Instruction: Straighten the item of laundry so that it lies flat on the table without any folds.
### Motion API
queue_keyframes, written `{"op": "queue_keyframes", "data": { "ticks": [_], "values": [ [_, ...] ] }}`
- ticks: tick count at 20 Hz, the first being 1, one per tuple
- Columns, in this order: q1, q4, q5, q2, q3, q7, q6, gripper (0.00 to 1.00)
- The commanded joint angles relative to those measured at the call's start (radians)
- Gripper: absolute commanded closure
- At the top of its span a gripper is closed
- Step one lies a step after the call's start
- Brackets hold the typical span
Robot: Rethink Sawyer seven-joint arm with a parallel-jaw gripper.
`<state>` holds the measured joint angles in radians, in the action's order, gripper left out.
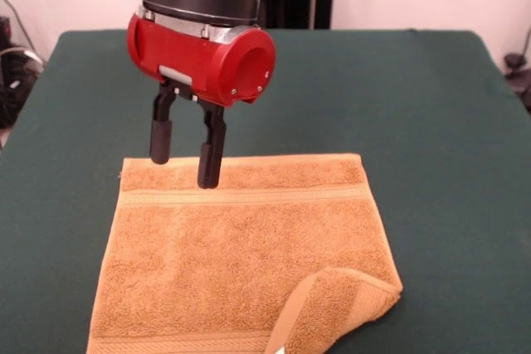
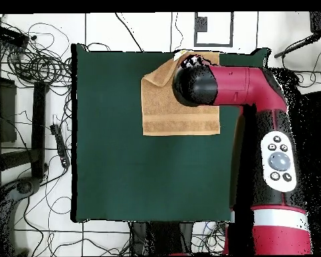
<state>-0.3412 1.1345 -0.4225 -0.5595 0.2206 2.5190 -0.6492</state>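
The large rectangular tabletop [image 1: 448,122], covered in dark green felt-like cloth with rounded corners, fills most of the front view. Over it hangs the red and black robot arm [image 2: 257,100], which in the overhead view covers part of the cloth below. The small orange-tan terry hand towel [image 1: 224,263] lies mostly spread near one edge of the tabletop, with a woven border band running across it; one corner [image 1: 348,304] is folded back over the towel. The black gripper [image 1: 186,170] stands released, its two fingers apart and empty, their tips well above the towel.
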Motion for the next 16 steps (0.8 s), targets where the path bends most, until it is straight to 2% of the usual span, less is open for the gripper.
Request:
{"op": "queue_keyframes", "data": {
  "ticks": [1, 8, 16],
  "values": [
    [0.006, 0.189, -0.022, 0.097, 0.079, -0.105, 0.085, 0.00],
    [0.005, 0.184, -0.037, 0.113, 0.086, -0.123, 0.106, 0.00],
    [0.027, 0.155, -0.025, 0.144, 0.061, -0.060, 0.119, 0.00]
  ]
}}
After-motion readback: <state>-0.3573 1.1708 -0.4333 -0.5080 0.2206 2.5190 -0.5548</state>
